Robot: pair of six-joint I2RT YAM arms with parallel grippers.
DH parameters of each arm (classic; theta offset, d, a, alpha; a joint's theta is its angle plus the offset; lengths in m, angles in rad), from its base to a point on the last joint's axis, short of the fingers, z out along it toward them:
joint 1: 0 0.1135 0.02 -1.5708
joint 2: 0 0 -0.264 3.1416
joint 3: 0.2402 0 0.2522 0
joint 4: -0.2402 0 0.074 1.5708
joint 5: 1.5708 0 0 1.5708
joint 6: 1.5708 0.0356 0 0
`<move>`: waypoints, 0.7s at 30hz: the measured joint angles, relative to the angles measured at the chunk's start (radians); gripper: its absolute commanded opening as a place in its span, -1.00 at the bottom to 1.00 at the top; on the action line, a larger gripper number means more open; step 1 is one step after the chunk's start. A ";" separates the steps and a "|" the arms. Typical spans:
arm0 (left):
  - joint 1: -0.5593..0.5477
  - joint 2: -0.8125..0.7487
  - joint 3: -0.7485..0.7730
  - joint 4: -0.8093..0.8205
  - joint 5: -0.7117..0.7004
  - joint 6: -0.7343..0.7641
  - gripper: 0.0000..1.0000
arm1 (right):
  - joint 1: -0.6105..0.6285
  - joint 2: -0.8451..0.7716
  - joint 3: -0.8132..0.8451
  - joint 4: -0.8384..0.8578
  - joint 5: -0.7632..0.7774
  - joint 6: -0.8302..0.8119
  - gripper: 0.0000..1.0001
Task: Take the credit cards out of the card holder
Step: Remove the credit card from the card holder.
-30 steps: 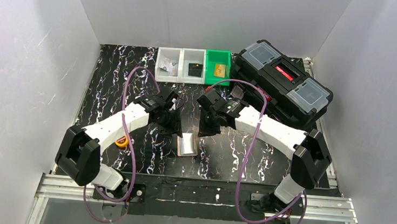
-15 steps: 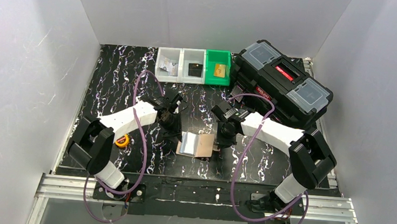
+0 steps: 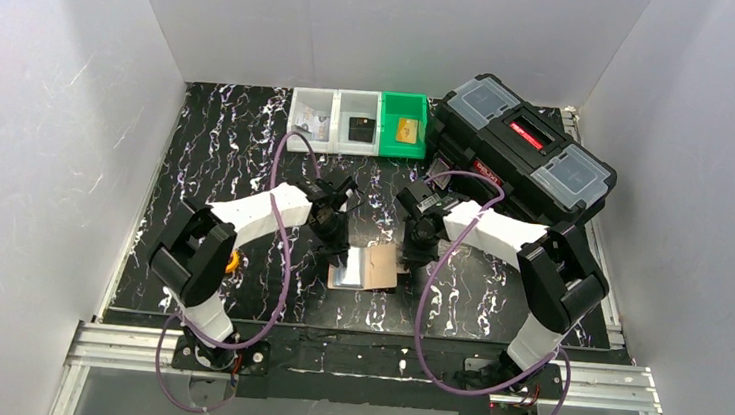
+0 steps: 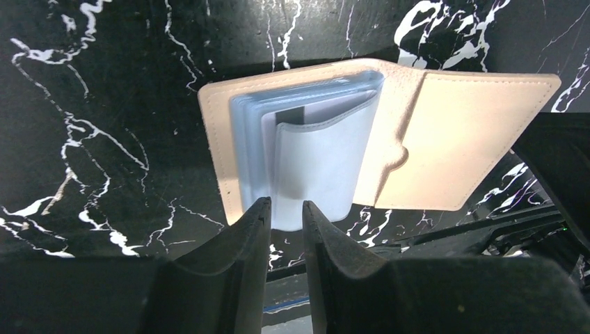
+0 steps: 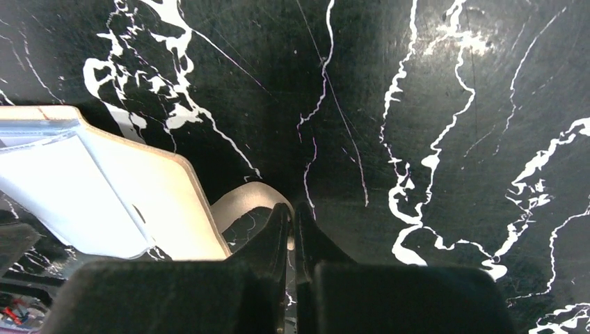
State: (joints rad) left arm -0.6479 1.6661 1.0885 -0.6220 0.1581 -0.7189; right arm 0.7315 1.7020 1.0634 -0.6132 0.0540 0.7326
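The cream-beige card holder (image 3: 379, 266) lies opened flat on the black marbled table, tan inside up. In the left wrist view, its left half (image 4: 212, 139) carries clear sleeves with a white, dark-striped credit card (image 4: 316, 170) tucked inside. My left gripper (image 4: 286, 209) (image 3: 338, 257) hovers at that card's near edge, jaws a narrow gap apart with nothing pinched. My right gripper (image 5: 293, 210) (image 3: 407, 259) is shut on the holder's curled snap tab (image 5: 243, 198) at the right flap (image 5: 167, 195). No tan-gold card shows in the holder.
A large black toolbox (image 3: 524, 151) sits at the back right. Two clear bins (image 3: 311, 119) (image 3: 359, 124) and a green bin (image 3: 404, 125) stand in a row at the back. A small orange-yellow object (image 3: 231, 262) lies by the left arm.
The card holder went from half folded to spread flat. My right gripper drew its flap rightward and lower. My left gripper came down to the holder's left half while its jaws narrowed.
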 measured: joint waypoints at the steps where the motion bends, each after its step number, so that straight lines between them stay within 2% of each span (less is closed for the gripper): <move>1: -0.004 0.008 0.004 0.000 0.000 -0.002 -0.56 | -0.004 0.000 0.000 0.005 -0.005 -0.005 -0.97; 14: -0.050 0.105 0.090 0.013 0.000 -0.060 -0.59 | -0.019 -0.007 0.000 0.040 -0.065 -0.050 -0.97; 17: -0.061 0.123 0.106 0.039 0.012 -0.073 -0.59 | -0.019 -0.015 0.000 0.039 -0.074 -0.056 -0.85; 21: -0.068 0.146 0.116 0.063 0.034 -0.085 -0.60 | -0.019 -0.048 0.000 0.037 -0.082 -0.057 -0.55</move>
State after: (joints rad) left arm -0.7162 1.8126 1.2045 -0.5587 0.1925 -0.8043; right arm 0.7128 1.6539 1.0634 -0.5762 -0.0277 0.6758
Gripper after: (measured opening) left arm 0.203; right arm 0.135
